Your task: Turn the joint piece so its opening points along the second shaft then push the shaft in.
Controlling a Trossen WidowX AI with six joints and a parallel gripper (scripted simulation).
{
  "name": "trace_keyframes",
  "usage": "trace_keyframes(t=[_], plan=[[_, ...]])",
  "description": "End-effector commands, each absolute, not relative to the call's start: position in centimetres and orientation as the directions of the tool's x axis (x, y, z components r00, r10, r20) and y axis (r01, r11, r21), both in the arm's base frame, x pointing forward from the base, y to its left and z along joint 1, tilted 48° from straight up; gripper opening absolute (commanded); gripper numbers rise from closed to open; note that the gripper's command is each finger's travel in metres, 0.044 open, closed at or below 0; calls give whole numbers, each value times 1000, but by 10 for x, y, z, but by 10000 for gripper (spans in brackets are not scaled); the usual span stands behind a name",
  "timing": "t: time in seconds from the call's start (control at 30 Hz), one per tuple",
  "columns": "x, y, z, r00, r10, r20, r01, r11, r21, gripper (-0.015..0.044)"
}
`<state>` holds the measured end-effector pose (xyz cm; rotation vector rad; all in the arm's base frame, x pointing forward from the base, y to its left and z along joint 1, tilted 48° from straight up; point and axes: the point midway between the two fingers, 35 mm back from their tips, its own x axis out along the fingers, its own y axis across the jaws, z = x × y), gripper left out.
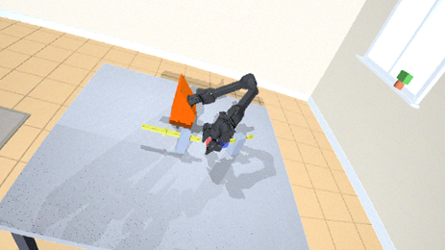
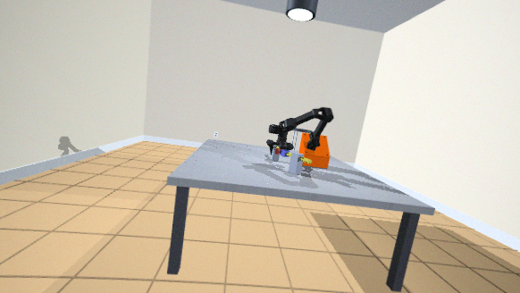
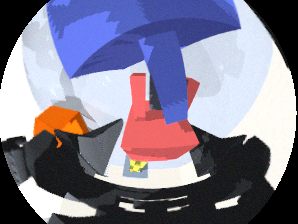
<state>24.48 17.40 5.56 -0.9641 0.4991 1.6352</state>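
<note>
The red joint piece [image 1: 208,142] [image 2: 277,151] [image 3: 157,135] sits in the blue fork [image 1: 223,145] [image 2: 284,153] [image 3: 172,80] on the fixed yellow shaft [image 1: 250,137] [image 2: 289,154]. That shaft runs through the right block [image 1: 237,146] [image 2: 295,163]. The second yellow shaft [image 1: 150,128] [image 3: 137,165] has a small cross collar and passes through the left block [image 1: 182,142]. Its near end stands short of the red piece. My gripper [image 1: 207,142] [image 2: 280,149] [image 3: 157,131] is open, one finger on each side of the red piece, with gaps showing. The opening's exact direction is hidden.
The orange wedge-shaped housing [image 1: 182,107] [image 2: 315,154] [image 3: 59,119] stands behind the left block, near the arm's base. The arm [image 1: 250,83] [image 2: 323,113] arches over from behind. The grey table [image 1: 143,226] [image 2: 214,179] carries both blocks.
</note>
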Motion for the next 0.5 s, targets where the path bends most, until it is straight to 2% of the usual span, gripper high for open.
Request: trace_keyframes(t=[0.0, 0.2, 0.47], plan=[[245, 174, 56, -49, 597, -801, -943, -292, -161, 440], [241, 169, 56, -148, 669, -728, -933, -338, -121, 440], [245, 160, 65, -229, 814, -534, -933, -340, -118, 440]])
